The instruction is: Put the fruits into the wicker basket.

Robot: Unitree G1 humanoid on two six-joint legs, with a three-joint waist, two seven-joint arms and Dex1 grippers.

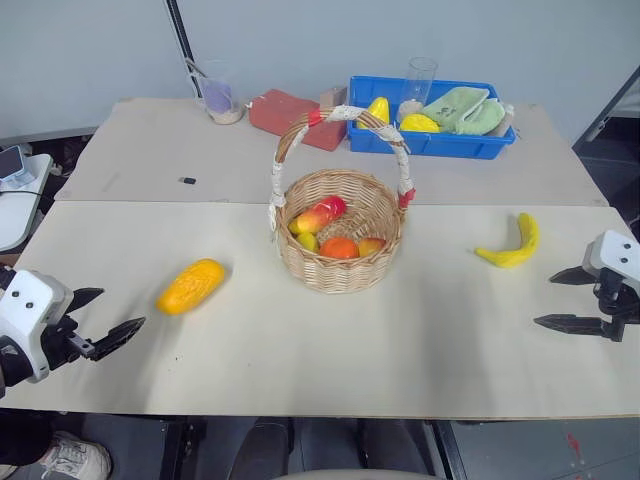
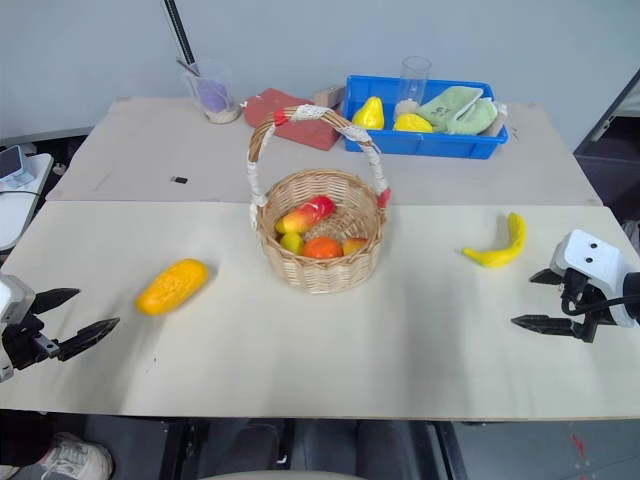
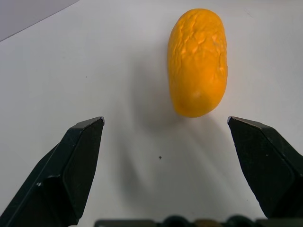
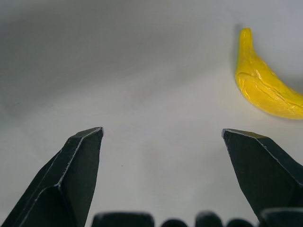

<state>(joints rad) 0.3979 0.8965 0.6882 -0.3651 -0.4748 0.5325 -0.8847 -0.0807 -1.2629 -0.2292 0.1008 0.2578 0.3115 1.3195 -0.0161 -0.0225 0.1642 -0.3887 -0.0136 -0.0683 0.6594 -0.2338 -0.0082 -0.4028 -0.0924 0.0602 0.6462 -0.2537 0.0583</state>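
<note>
tan wicker basket (image 1: 340,245) upright mid-table with its tall cord-wrapped handle up and a few small fruits inside, bumpy orange-yellow mango (image 1: 190,286) lying flat well left of the basket, curved yellow banana (image 1: 514,244) lying well to its right

- The wicker basket (image 1: 340,240) stands near the middle of the tabletop (image 1: 420,340), with small round fruits (image 1: 338,246) inside it.
- The mango-like fruit (image 1: 190,286) lies on the tabletop left of the basket, a little nearer.
- The banana (image 1: 514,245) lies right of the basket, well apart from it.
- The left claw (image 1: 100,323) sits at the near left, just nearer than the mango-like fruit.
- The right claw (image 1: 565,298) sits at the right edge, nearer than the banana.
- A bin (image 1: 430,140) stands at the far side, behind the basket and to the right; a cup (image 1: 219,95) stands far left of it.
</note>
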